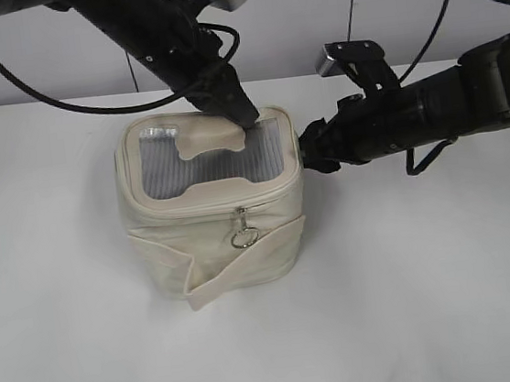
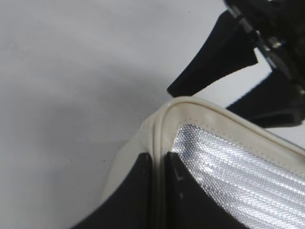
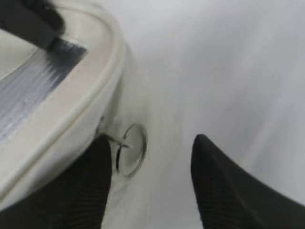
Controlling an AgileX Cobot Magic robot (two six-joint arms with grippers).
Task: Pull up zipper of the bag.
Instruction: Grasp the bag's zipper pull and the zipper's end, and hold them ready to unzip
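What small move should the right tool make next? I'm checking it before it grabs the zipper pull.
Probably close the right tool on the silver ring pull. Its fingers stand open, and the ring hangs from the bag's side right beside the left one, partly in the gap. The left tool already pinches the bag's top rim, which should steady it.
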